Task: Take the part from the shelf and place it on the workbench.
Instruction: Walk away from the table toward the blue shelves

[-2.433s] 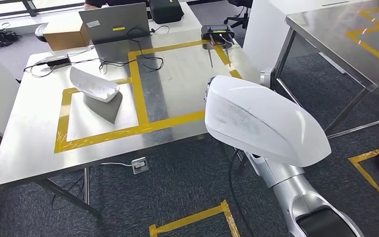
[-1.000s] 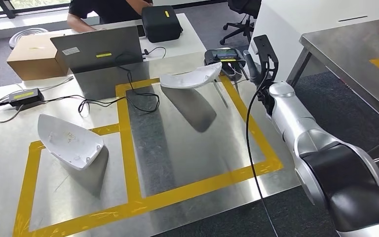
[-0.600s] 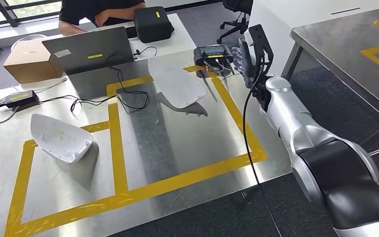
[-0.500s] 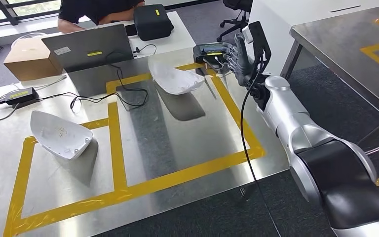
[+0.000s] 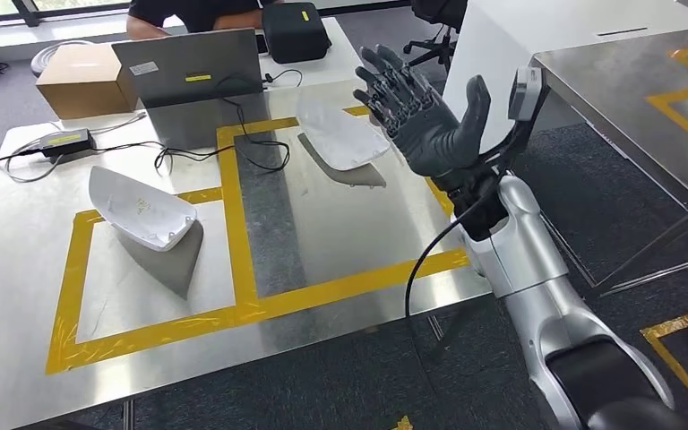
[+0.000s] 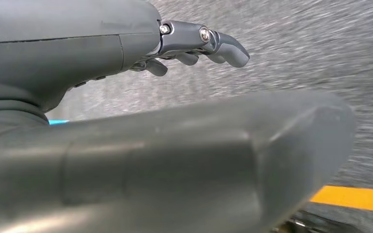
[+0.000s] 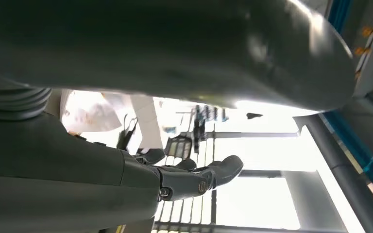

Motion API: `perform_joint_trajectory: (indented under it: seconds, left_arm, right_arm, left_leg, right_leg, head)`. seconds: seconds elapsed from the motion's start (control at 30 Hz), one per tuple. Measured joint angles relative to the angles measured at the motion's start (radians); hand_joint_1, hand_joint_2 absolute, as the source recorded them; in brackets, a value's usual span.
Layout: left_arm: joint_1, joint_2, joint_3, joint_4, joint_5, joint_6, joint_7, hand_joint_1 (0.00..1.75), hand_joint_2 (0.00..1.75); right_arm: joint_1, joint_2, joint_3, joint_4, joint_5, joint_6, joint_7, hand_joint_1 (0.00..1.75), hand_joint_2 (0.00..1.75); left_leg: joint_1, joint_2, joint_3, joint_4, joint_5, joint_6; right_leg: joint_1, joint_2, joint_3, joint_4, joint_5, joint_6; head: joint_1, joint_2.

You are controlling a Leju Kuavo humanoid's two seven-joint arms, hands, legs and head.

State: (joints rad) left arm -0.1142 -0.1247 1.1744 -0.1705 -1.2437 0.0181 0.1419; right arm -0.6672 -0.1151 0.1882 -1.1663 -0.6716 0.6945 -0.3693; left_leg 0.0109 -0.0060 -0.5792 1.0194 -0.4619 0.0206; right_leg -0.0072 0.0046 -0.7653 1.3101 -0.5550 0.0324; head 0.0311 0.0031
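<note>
Right hand: my dark grey right hand (image 5: 425, 112) is raised above the far right part of the steel counter (image 5: 340, 242), palm up, fingers spread apart and holding nothing; in the right wrist view the same hand (image 7: 126, 160) shows its fingers (image 7: 209, 177) stretched out with nothing between them.

Left hand: in the left wrist view I see my left hand (image 6: 102, 97) hanging over grey carpet, its fingers (image 6: 209, 43) slightly bent and apart, nothing in it.

Part just set down: the white curved plastic shell part (image 5: 340, 134) lies on the counter inside the right-hand square of yellow tape (image 5: 233, 215), towards its far edge, clear of my right hand.

Second part: another white curved plastic shell (image 5: 141, 208) sits in the left-hand taped square, well apart from the first.

Far edge of counter: a grey open laptop (image 5: 188, 64) with black cables (image 5: 233, 152) trailing across the tape, and a black power brick (image 5: 64, 141) with a yellow label at the far left.

Behind the counter: a brown cardboard box (image 5: 82, 81), a black case (image 5: 296, 29), and a person in a dark top (image 5: 193, 11) sitting at the laptop.

Right side: a second steel table (image 5: 636, 98) with yellow tape marks stands across the carpeted aisle.
</note>
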Motion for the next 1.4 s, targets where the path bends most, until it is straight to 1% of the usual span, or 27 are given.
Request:
perform_joint_trajectory:
  seconds: [0.03, 0.1, 0.17, 0.23, 0.3, 0.33, 0.43, 0.47, 0.5, 0.53, 0.6, 0.67, 0.7, 0.73, 0.8, 0.83, 0.9, 0.93, 0.97, 1.0, 1.07, 1.13, 1.2, 1.23, 1.3, 1.33, 1.4]
  left_arm:
    - [0.006, 0.000, 0.003, 0.000, -0.002, 0.001, 0.004, 0.00, 0.00]
    - [0.013, 0.000, 0.005, 0.000, -0.012, 0.001, 0.013, 0.00, 0.00]
    - [0.015, 0.000, 0.005, -0.001, -0.024, 0.002, 0.016, 0.00, 0.00]
    - [0.018, 0.003, 0.005, -0.001, -0.038, 0.005, 0.017, 0.00, 0.00]
    - [0.022, 0.010, 0.004, -0.002, -0.053, 0.009, 0.017, 0.00, 0.00]
    - [0.023, 0.013, 0.003, -0.003, -0.060, 0.012, 0.017, 0.00, 0.00]
    - [0.026, 0.029, 0.001, -0.005, -0.065, 0.024, 0.006, 0.00, 0.00]
    - [0.025, 0.035, 0.001, -0.006, -0.060, 0.029, -0.006, 0.00, 0.00]
    - [0.025, 0.039, 0.001, -0.007, -0.055, 0.033, -0.020, 0.00, 0.00]
    - [0.025, 0.045, 0.001, -0.008, -0.051, 0.037, -0.031, 0.00, 0.00]
    - [0.023, 0.052, 0.001, -0.009, -0.051, 0.039, -0.039, 0.00, 0.00]
    - [0.019, 0.056, 0.000, -0.010, -0.057, 0.042, -0.034, 0.00, 0.00]
    - [0.016, 0.057, -0.002, -0.010, -0.060, 0.046, -0.031, 0.00, 0.00]
    - [0.013, 0.057, -0.003, -0.011, -0.060, 0.053, -0.029, 0.00, 0.00]
    - [0.007, 0.055, -0.005, -0.011, -0.053, 0.073, -0.036, 0.00, 0.00]
    - [0.003, 0.052, -0.005, -0.011, -0.047, 0.082, -0.046, 0.00, 0.00]
    - [-0.006, 0.047, -0.005, -0.012, -0.038, 0.093, -0.064, 0.00, 0.00]
    - [-0.010, 0.044, -0.005, -0.012, -0.036, 0.096, -0.067, 0.00, 0.00]
    - [-0.012, 0.041, -0.005, -0.012, -0.036, 0.099, -0.066, 0.00, 0.00]
    - [-0.013, 0.038, -0.005, -0.012, -0.035, 0.102, -0.063, 0.00, 0.00]
    - [-0.013, 0.032, -0.005, -0.012, -0.033, 0.108, -0.056, 0.00, 0.00]
    - [-0.013, 0.025, -0.004, -0.012, -0.030, 0.113, -0.054, 0.00, 0.00]
    - [-0.010, 0.019, -0.004, -0.012, -0.031, 0.117, -0.054, 0.00, 0.00]
    - [-0.007, 0.018, -0.004, -0.012, -0.032, 0.119, -0.055, 0.00, 0.00]
    - [-0.002, 0.022, -0.004, -0.013, -0.034, 0.121, -0.060, 0.00, 0.00]
    - [0.002, 0.025, -0.004, -0.013, -0.036, 0.121, -0.063, 0.00, 0.00]
    - [0.009, 0.032, -0.004, -0.014, -0.038, 0.121, -0.070, 0.00, 0.00]
  right_arm:
    - [0.065, -0.002, -0.009, -0.080, 0.022, 0.014, -0.023, 0.00, 0.00]
    - [0.167, -0.004, -0.026, -0.208, 0.058, 0.031, -0.051, 0.00, 0.00]
    - [0.242, -0.004, -0.044, -0.309, 0.083, 0.032, -0.060, 0.00, 0.00]
    - [0.303, -0.005, -0.057, -0.383, 0.108, 0.027, -0.066, 0.00, 0.00]
    - [0.348, -0.006, -0.064, -0.426, 0.128, 0.022, -0.074, 0.00, 0.00]
    - [0.365, -0.006, -0.065, -0.442, 0.138, 0.020, -0.080, 0.00, 0.00]
    - [0.411, -0.006, -0.073, -0.477, 0.170, 0.019, -0.108, 0.00, 0.00]
    - [0.428, -0.006, -0.078, -0.486, 0.184, 0.022, -0.122, 0.00, 0.00]
    - [0.446, -0.006, -0.084, -0.493, 0.200, 0.027, -0.138, 0.00, 0.00]
    - [0.463, -0.006, -0.090, -0.500, 0.218, 0.031, -0.156, 0.00, 0.00]
    - [0.489, -0.006, -0.102, -0.510, 0.245, 0.040, -0.184, 0.00, 0.00]
    - [0.503, -0.006, -0.114, -0.516, 0.262, 0.048, -0.199, 0.00, 0.00]
    - [0.506, -0.005, -0.120, -0.518, 0.269, 0.051, -0.203, 0.00, 0.00]
    - [0.508, -0.004, -0.126, -0.519, 0.278, 0.053, -0.206, 0.00, 0.00]
    - [0.514, -0.001, -0.139, -0.519, 0.304, 0.055, -0.218, 0.00, 0.00]
    - [0.517, 0.001, -0.147, -0.519, 0.322, 0.056, -0.225, 0.00, 0.00]
    - [0.524, 0.005, -0.165, -0.519, 0.363, 0.055, -0.240, 0.00, 0.00]
    - [0.525, 0.008, -0.171, -0.518, 0.387, 0.052, -0.246, 0.00, 0.00]
    - [0.527, 0.013, -0.174, -0.516, 0.413, 0.047, -0.252, 0.00, 0.00]
    - [0.530, 0.018, -0.176, -0.514, 0.440, 0.041, -0.257, 0.00, 0.00]
    - [0.538, 0.031, -0.176, -0.509, 0.489, 0.026, -0.264, 0.00, 0.00]
    - [0.546, 0.042, -0.176, -0.508, 0.536, 0.005, -0.269, 0.00, 0.00]
    - [0.553, 0.051, -0.177, -0.509, 0.636, -0.060, -0.266, 0.00, 0.00]
    - [0.560, 0.054, -0.179, -0.508, 0.702, -0.110, -0.260, 0.00, 0.00]
    - [0.581, 0.061, -0.187, -0.496, 0.827, -0.226, -0.247, 0.00, 0.00]
    - [0.591, 0.065, -0.191, -0.484, 0.866, -0.273, -0.243, 0.00, 0.00]
    - [0.618, 0.077, -0.200, -0.451, 0.910, -0.346, -0.244, 0.00, 0.00]
  left_leg:
    - [-0.001, -0.001, -0.013, 0.002, 0.008, -0.001]
    - [-0.003, 0.000, -0.035, 0.006, 0.022, -0.005]
    - [-0.006, 0.001, -0.044, 0.011, 0.032, -0.013]
    - [-0.006, 0.003, -0.044, 0.009, 0.043, -0.025]
    - [-0.006, 0.004, -0.049, 0.009, 0.044, -0.037]
    - [-0.006, 0.004, -0.058, 0.025, 0.022, -0.042]
    - [-0.002, 0.004, -0.097, 0.170, -0.117, -0.056]
    - [-0.001, 0.004, -0.104, 0.226, -0.146, -0.060]
    - [0.000, 0.004, -0.102, 0.263, -0.149, -0.063]
    - [0.001, 0.004, -0.088, 0.274, -0.130, -0.066]
    - [0.006, 0.004, -0.013, 0.201, -0.075, -0.071]
    - [0.005, 0.001, 0.082, 0.070, -0.081, -0.070]
    - [0.004, -0.001, 0.109, 0.025, -0.097, -0.064]
    - [0.000, -0.002, 0.116, 0.005, -0.107, -0.054]
    - [0.000, 0.001, 0.098, 0.005, -0.095, -0.030]
    - [0.000, 0.003, 0.086, 0.005, -0.083, -0.018]
    - [0.001, 0.008, 0.058, 0.004, -0.056, -0.003]
    - [0.000, 0.008, 0.043, 0.005, -0.043, 0.000]
    - [-0.001, 0.009, 0.028, 0.006, -0.030, 0.001]
    - [-0.003, 0.011, 0.013, 0.007, -0.016, 0.002]
    - [-0.008, 0.012, -0.021, 0.009, 0.009, 0.001]
    - [-0.012, 0.013, -0.045, 0.011, 0.029, -0.001]
    - [-0.012, 0.013, -0.055, 0.010, 0.047, -0.009]
    - [-0.009, 0.013, -0.055, 0.008, 0.056, -0.015]
    - [-0.005, 0.013, -0.057, 0.003, 0.070, -0.029]
    - [-0.003, 0.012, -0.062, 0.008, 0.061, -0.035]
    - [-0.002, 0.009, -0.083, 0.064, -0.012, -0.045]
  right_leg:
    - [0.000, 0.000, 0.018, 0.002, 0.017, -0.002]
    - [0.004, -0.001, 0.111, -0.102, 0.053, -0.014]
    - [0.013, -0.004, 0.216, -0.244, 0.047, -0.032]
    - [0.021, -0.006, 0.254, -0.302, 0.036, -0.046]
    - [0.017, -0.007, 0.245, -0.311, 0.053, -0.058]
    - [0.013, -0.008, 0.236, -0.316, 0.065, -0.064]
    - [0.007, -0.008, 0.198, -0.321, 0.101, -0.075]
    - [0.006, -0.009, 0.184, -0.321, 0.112, -0.073]
    - [0.005, -0.011, 0.169, -0.319, 0.123, -0.071]
    - [0.003, -0.012, 0.154, -0.316, 0.134, -0.068]
    - [-0.001, -0.013, 0.121, -0.304, 0.153, -0.059]
    - [-0.002, -0.012, 0.097, -0.290, 0.169, -0.047]
    - [-0.001, -0.012, 0.091, -0.285, 0.177, -0.040]
    - [0.000, -0.012, 0.089, -0.286, 0.186, -0.033]
    - [-0.002, -0.011, 0.085, -0.289, 0.198, -0.020]
    - [-0.004, -0.011, 0.078, -0.279, 0.181, -0.014]
    - [-0.006, -0.009, 0.050, -0.203, 0.090, -0.005]
    - [-0.006, -0.008, 0.035, -0.139, 0.034, -0.002]
    - [-0.006, -0.008, 0.023, -0.072, -0.002, 0.000]
    - [-0.006, -0.007, 0.020, -0.022, -0.015, 0.000]
    - [-0.002, -0.007, 0.060, -0.012, 0.019, -0.009]
    - [0.007, -0.006, 0.166, -0.133, 0.046, -0.031]
    - [0.018, -0.008, 0.261, -0.267, 0.030, -0.050]
    - [0.023, -0.009, 0.281, -0.303, 0.020, -0.055]
    - [0.025, -0.011, 0.278, -0.324, 0.034, -0.061]
    - [0.022, -0.012, 0.272, -0.330, 0.046, -0.067]
    - [0.016, -0.014, 0.251, -0.340, 0.074, -0.076]
  head:
    - [0.000, 0.000]
    - [0.000, 0.000]
    - [0.000, 0.000]
    - [0.001, 0.000]
    - [0.003, 0.000]
    - [0.002, 0.000]
    - [0.000, 0.000]
    - [-0.001, 0.000]
    - [-0.001, 0.000]
    - [-0.001, 0.000]
    - [-0.001, 0.000]
    - [-0.002, 0.000]
    - [-0.002, 0.000]
    - [-0.002, 0.000]
    - [-0.003, 0.000]
    - [-0.004, 0.000]
    - [-0.003, 0.000]
    - [-0.003, 0.000]
    - [-0.002, 0.000]
    - [-0.002, 0.000]
    - [-0.002, 0.000]
    - [-0.002, 0.000]
    - [-0.003, 0.000]
    - [-0.003, 0.000]
    - [-0.002, 0.000]
    - [-0.002, 0.000]
    - [-0.003, 0.000]
